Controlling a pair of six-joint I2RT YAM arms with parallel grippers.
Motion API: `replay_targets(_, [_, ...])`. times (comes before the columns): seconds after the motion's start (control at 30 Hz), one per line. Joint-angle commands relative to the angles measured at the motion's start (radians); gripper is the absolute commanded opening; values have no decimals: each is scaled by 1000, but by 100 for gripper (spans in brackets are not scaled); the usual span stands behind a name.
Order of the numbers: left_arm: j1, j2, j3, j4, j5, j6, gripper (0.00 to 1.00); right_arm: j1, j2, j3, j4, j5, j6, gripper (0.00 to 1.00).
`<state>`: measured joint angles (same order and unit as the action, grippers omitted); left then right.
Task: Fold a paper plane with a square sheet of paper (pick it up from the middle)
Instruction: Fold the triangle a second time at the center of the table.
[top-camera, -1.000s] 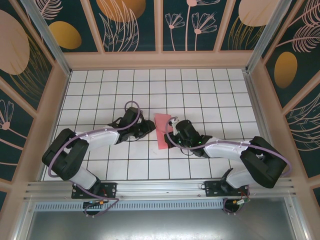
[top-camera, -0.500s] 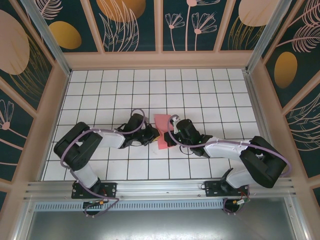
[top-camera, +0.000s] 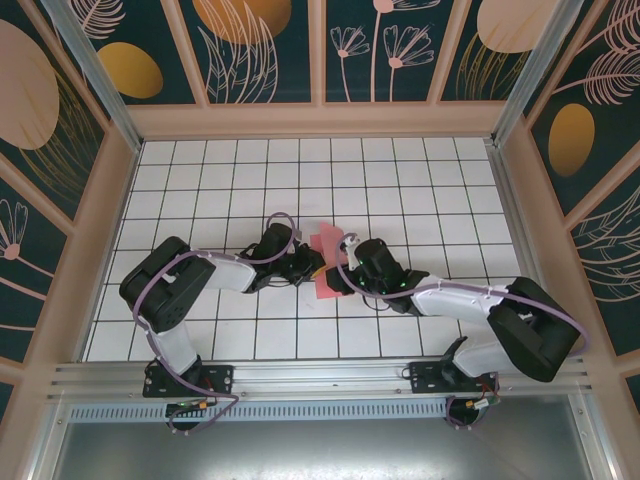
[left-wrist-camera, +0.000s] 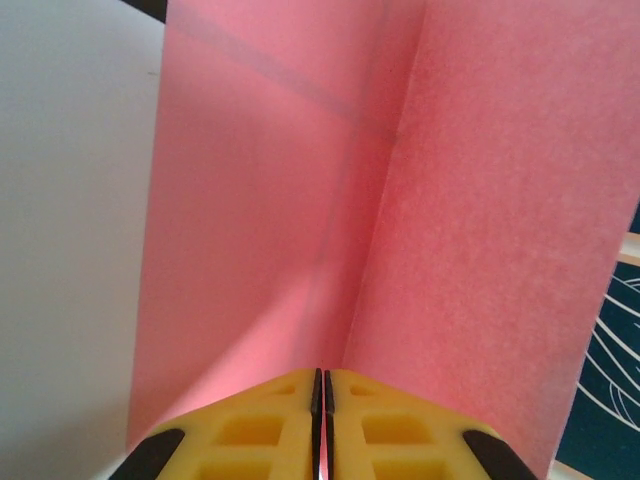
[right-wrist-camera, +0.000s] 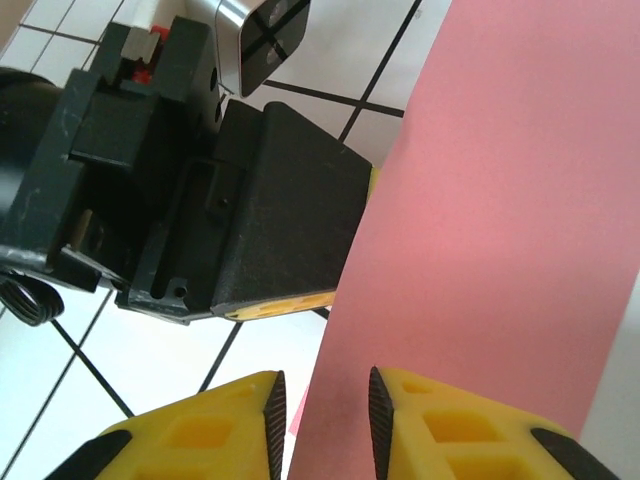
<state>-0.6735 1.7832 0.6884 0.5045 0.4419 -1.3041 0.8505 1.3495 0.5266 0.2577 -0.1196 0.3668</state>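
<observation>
1. Paper position. The paper (top-camera: 324, 244) is near the middle of the white gridded bench (top-camera: 420, 190), between the two end effectors. From above it reads as a narrow pink shape, and both arms reach inward to it.

2. Left end effector (top-camera: 310, 262). It meets the paper from the left side. In the left wrist view its yellow fingers (left-wrist-camera: 270, 430) are pressed together, with only a hairline seam between them. A crease in the paper (left-wrist-camera: 300, 200) runs up from that seam, so this end effector is clamped on the paper at the fold. The panel left of the crease is thin enough for dark grid lines to show through it. The panel right of the crease is opaque, and patterned wall is visible past its lower right edge.

3. Right end effector (top-camera: 338, 276). It meets the paper from the right side. In the right wrist view its fingers (right-wrist-camera: 450, 430) stand apart with a clear gap between them. The lower part of the paper (right-wrist-camera: 480, 220) runs down into that gap. The pads are not closed on it, so there is no grip here.

4. Proximity. In the right wrist view, the black body of the left end effector sits just beside the paper's left edge.
</observation>
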Motion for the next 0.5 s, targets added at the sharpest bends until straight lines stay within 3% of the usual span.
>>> replay_targets(0.0, [-2,10,19,26,14,-14,12,51,-19,-20,-13,106,-101,34])
replay_targets(0.23, [-1,11,26,18,20,-8,12,156,50,13,-46,358,-223,39])
replay_targets(0.47, [-3,16,39,6,26,0,12,203,52,-6,-34,435,-284,39])
